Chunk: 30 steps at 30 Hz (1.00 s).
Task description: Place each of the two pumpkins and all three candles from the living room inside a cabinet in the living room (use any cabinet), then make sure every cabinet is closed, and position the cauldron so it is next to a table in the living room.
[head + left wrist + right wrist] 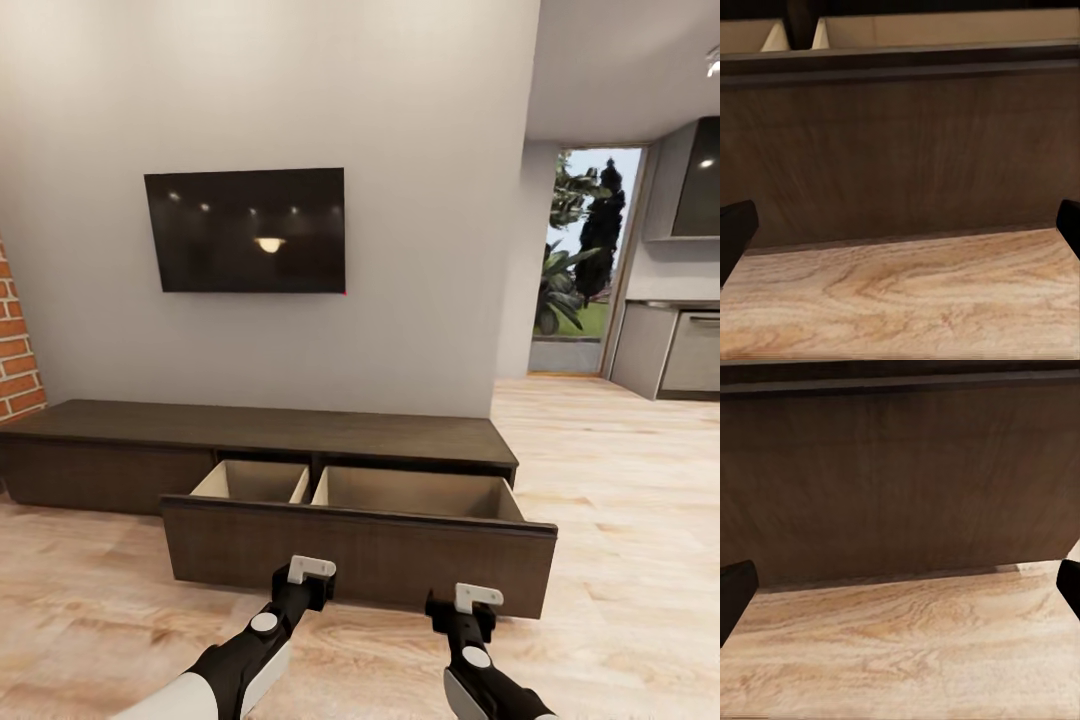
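Observation:
The cabinet (250, 425) is a long low dark brown console against the grey wall. Its wide right drawer (360, 555) is pulled out, and the two pale beige compartments (410, 492) hold nothing in the parts I can see. My left gripper (300, 592) and right gripper (462, 612) hover low over the floor just short of the drawer front. In the left wrist view the left gripper (900, 229) is open, facing the drawer front (900, 150). My right gripper (900, 589) is open too, facing the same panel (900, 480). The pumpkins, candles and cauldron are out of view.
A black TV (246, 230) hangs on the wall above the console. A brick wall (15, 350) stands at the left. To the right, light wood floor (620, 480) runs toward a kitchen counter (665, 350) and a glass door (585, 270).

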Motion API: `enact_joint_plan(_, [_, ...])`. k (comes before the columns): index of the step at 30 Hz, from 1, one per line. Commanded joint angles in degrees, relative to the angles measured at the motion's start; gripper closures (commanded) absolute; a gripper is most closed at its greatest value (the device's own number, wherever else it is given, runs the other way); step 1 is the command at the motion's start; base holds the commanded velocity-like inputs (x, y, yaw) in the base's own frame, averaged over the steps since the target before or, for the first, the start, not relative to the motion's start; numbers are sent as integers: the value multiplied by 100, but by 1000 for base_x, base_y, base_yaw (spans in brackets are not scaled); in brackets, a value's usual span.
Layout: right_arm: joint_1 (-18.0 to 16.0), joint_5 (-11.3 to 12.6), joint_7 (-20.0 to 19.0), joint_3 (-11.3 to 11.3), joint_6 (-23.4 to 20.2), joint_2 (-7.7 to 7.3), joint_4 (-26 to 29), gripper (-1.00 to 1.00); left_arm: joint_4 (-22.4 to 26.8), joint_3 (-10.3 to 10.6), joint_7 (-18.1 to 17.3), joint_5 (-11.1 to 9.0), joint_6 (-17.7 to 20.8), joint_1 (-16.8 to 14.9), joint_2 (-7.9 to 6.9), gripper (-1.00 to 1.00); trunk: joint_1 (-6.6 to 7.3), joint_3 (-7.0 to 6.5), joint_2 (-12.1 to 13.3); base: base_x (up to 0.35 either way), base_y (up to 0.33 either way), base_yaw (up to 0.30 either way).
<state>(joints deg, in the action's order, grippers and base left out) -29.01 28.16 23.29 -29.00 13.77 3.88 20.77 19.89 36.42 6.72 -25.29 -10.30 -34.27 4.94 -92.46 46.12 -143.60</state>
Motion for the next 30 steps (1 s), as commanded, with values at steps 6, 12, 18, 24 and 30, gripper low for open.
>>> enact_joint_plan(6, [-186, 101, -579, -24, 31, -66, -407, -100, -3, 48, 36, -35, -24, -7, -2, -100, -14, 140, -12, 2, 1, 0])
enact_joint_plan(12, [-302, 113, -770, -13, 36, -94, -629, -100, -3, 49, 36, -33, -24, -7, -2, -100, -29, 273, -20, 0, 0, 0])
enact_joint_plan(18, [-353, 119, -842, -4, 38, -152, -661, -100, -3, 49, 33, -35, -24, -8, -2, -100, -32, 295, -21, 0, 0, 0])
enact_joint_plan(24, [-427, 138, -1012, 96, 44, -224, -666, -100, -3, 49, 32, -37, -24, -7, -2, -100, -37, 339, -24, 0, 0, 0])
enact_joint_plan(30, [-456, 191, -1378, 721, 54, -281, -656, -100, -3, 49, 32, -37, -23, -7, -2, -100, -50, 450, -30, 0, 0, 0])
